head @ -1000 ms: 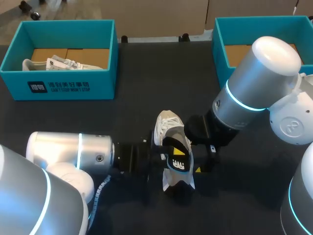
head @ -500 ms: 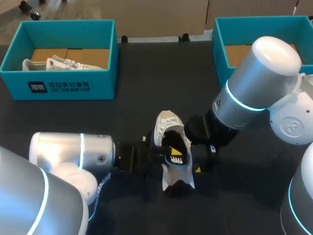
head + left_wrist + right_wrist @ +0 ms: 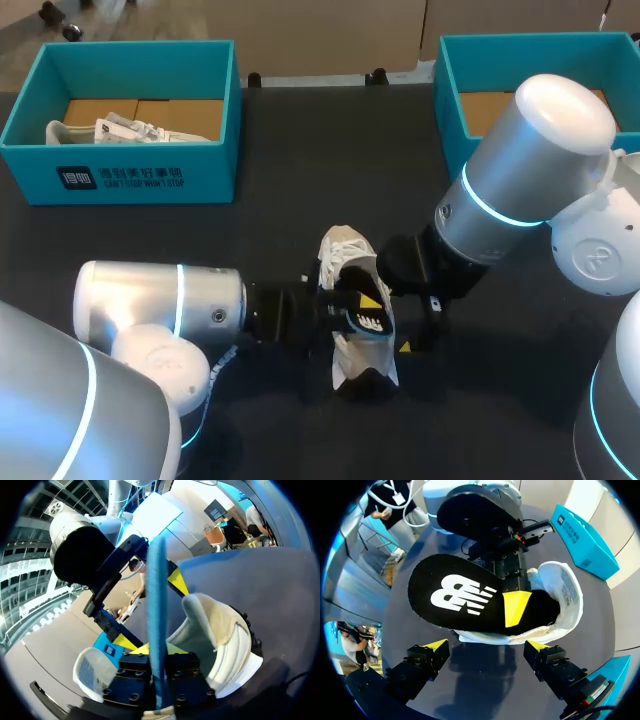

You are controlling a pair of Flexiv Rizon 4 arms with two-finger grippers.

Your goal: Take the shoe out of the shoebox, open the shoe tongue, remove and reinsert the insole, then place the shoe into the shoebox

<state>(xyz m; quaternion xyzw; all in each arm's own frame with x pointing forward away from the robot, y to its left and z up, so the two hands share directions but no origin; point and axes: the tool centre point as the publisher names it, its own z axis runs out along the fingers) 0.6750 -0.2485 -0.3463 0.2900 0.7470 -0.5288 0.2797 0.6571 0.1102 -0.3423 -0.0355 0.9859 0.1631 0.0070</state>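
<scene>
Insole step, by the looks of it: the insole [image 3: 455, 592] is clamped in the left gripper [image 3: 152, 650], jaws shut on it, with one end tucked into the shoe [image 3: 560, 587] and the rest sticking out. The shoe is sat on the desk [image 3: 260, 230] between both arms. The right gripper [image 3: 487, 645] is held just short of it, jaws wide apart on nothing, so the shoe probably needs to be steadied next.

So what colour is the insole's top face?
The insole is black with a white logo, clearest in right wrist view.
</scene>
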